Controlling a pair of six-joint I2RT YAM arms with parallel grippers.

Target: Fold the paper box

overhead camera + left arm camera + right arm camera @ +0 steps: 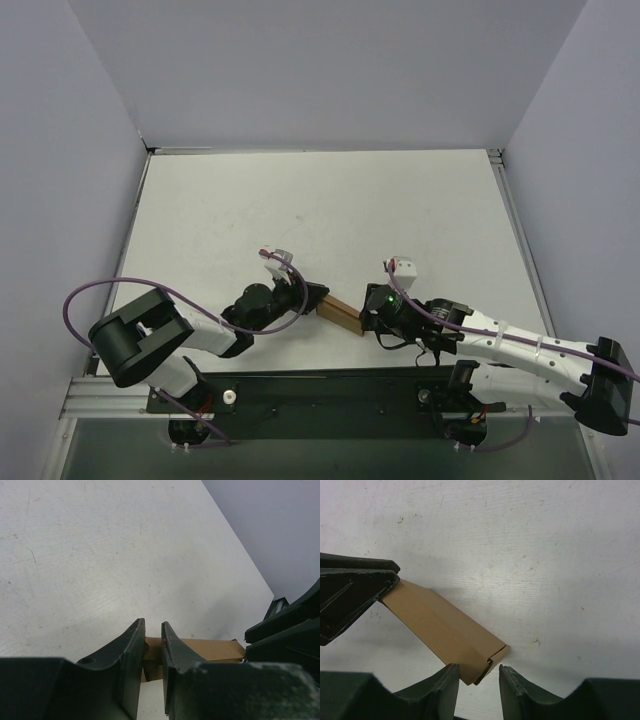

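1. Table [320,200]: white top. Work zone sits at 6 o'clock of table centre, close to the near edge. I judge this puts it within easy reach of both arms.
2. Left arm [200,335] enters from 8 o'clock and right arm [500,345] from 4 o'clock. They are opposed, one per box end.
3. Left gripper [318,296]: at the 10 o'clock end of the box. Jaws nearly closed and pinching that end. Right wrist view shows both tips pressed flat on the cardboard. Judged role: anchor, so the box can't swing while the other end is worked.
4. Right gripper [368,322]: at the 4 o'clock end. Jaws part-open, straddling the end w/o clamping. One finger [445,682] sits at or against the cardboard, and a white gap shows beside the other. Nothing held.
5. Paper box [342,311]: brown, folded to a long slim sleeve. It spans gripper to gripper along the 10-to-4 o'clock line in top view. A shadow [485,587] on the table beside it suggests it is raised off the table. Not confirmed.
6. End flap [492,655]: small tab at the right-gripper end, looks part-tucked. I judge the straddle is set up to press it home.

Limits:
- Box underside and far face not visible.
- Pinched end hidden by the left tips, so flap state there is unknown.
- Left wrist view shows the box's length up to the dark mass at 3 o'clock there, but the left finger hides its near side.
- Whether the near finger actually touches: can't tell.
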